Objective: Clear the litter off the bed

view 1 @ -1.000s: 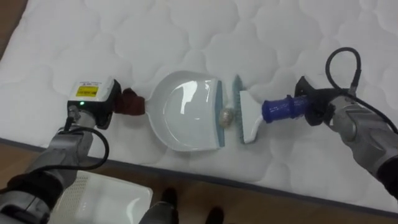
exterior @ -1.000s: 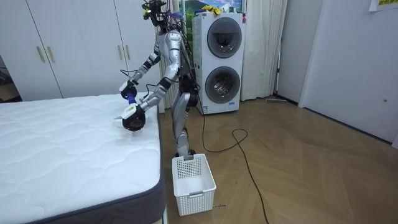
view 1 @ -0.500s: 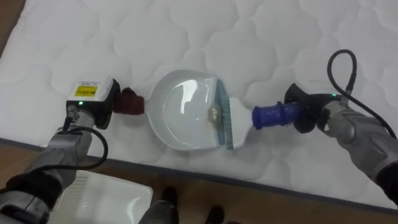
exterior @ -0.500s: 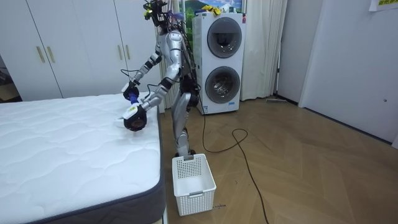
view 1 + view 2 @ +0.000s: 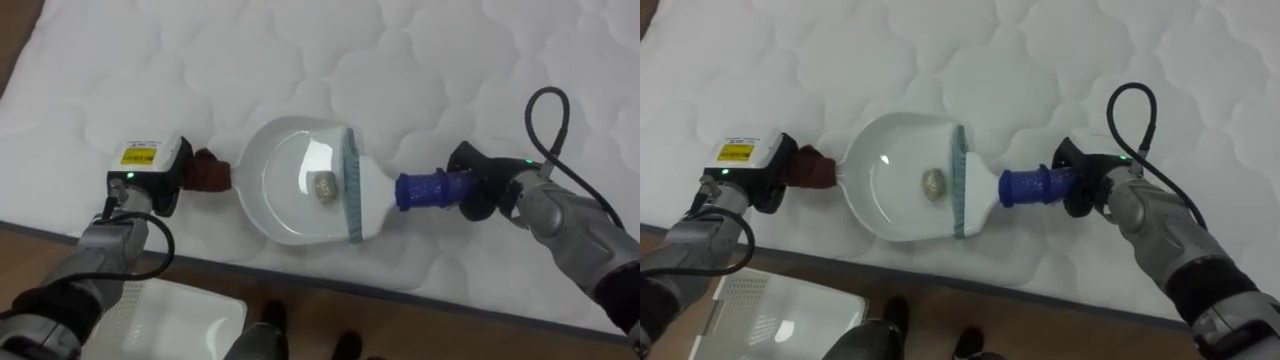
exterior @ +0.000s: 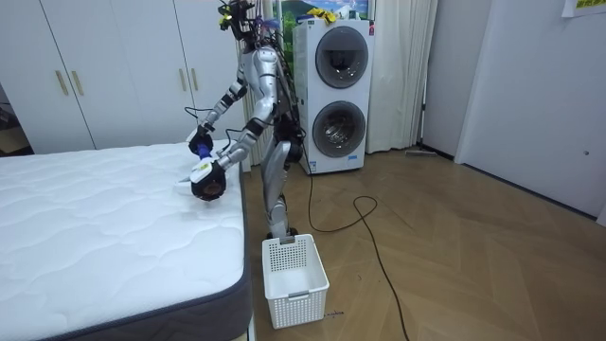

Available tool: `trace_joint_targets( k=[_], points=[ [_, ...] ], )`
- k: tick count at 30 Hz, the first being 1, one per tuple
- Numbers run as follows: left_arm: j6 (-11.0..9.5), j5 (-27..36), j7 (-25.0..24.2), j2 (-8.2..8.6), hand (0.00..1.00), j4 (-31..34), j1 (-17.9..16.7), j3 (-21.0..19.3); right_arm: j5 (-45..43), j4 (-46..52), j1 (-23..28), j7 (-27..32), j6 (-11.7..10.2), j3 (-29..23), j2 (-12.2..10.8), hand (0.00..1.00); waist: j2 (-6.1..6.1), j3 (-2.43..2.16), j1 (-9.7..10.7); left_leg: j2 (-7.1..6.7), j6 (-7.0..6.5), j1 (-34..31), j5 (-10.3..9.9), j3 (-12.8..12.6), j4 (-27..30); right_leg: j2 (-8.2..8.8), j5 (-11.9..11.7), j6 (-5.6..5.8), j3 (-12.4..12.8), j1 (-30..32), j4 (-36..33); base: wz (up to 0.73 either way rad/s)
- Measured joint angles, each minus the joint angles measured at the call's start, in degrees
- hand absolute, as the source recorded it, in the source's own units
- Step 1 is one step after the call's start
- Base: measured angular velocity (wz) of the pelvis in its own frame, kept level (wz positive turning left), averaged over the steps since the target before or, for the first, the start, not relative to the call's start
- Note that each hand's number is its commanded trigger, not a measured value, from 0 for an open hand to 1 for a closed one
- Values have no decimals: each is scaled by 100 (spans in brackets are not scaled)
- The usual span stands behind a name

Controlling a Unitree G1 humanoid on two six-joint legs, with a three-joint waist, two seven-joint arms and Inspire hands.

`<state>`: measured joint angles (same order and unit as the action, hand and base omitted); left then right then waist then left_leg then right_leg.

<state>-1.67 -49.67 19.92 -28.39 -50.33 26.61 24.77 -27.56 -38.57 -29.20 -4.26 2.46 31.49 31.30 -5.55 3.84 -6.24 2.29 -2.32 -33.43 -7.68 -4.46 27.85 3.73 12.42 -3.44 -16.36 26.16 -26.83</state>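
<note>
A white dustpan point(image 5: 280, 205) lies on the white quilted mattress point(image 5: 300, 60) near its front edge. My left hand point(image 5: 150, 168) is shut on the pan's dark red handle point(image 5: 211, 172). A small beige scrap point(image 5: 323, 186) rests inside the pan. My right hand point(image 5: 482, 186) is shut on the blue handle point(image 5: 425, 187) of a white brush point(image 5: 368, 195). The brush's teal bristles stand across the pan's open lip, just right of the scrap. In the room view I stand at the bed's side, both arms out over the mattress point(image 6: 104, 218).
A white slatted basket point(image 6: 294, 278) stands on the wooden floor by the bed's corner, and it is also in the left eye view point(image 5: 170, 320) below the mattress edge. Stacked washing machines point(image 6: 336, 95) stand behind me. Wardrobe doors point(image 6: 114, 66) line the far wall.
My right hand has pushed the brush to the left, and the beige scrap has gone over the lip into the pan. The pan and my left hand have hardly moved.
</note>
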Motion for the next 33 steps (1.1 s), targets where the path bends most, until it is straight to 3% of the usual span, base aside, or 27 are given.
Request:
trace_joint_targets(
  k=[6, 15, 17, 19, 33],
  points=[
    [5, -183, 93, -2, 100, 0, -9, -39, -255, 16, 0, -13, -124, -191, 2, 100, -2, -2, 10, -4, 0, 21, 1, -18, -16, 5, 0, 0, 33, 11, -16, -1],
    [78, -227, 189, -2, 100, 0, -207, -217, -406, 73, 16, 11, -126, -376, -7, 100, -13, -14, 173, -19, -1, 70, 4, -36, -8, 27, 28, 0, 56, -3, -68, 0],
    [79, -228, 190, -2, 100, 7, -220, -217, -407, 75, 20, 11, -159, -376, -14, 100, -10, -28, 174, -20, -2, 72, 5, -36, -12, 28, 28, 0, 58, -3, -77, 0],
    [79, -230, 188, -2, 100, 34, -285, -217, -424, 112, 75, 9, -238, -376, -13, 100, -20, -76, 175, -28, -2, 81, 6, -36, -29, 34, 29, 1, 60, -6, -83, 0],
    [58, -220, 86, -1, 100, 166, -465, -224, -448, -4, 188, 289, -437, -376, -28, 100, -21, -79, 173, -50, -22, 121, 17, -31, -10, 60, 43, 22, 64, -53, -97, 0]
  ],
)
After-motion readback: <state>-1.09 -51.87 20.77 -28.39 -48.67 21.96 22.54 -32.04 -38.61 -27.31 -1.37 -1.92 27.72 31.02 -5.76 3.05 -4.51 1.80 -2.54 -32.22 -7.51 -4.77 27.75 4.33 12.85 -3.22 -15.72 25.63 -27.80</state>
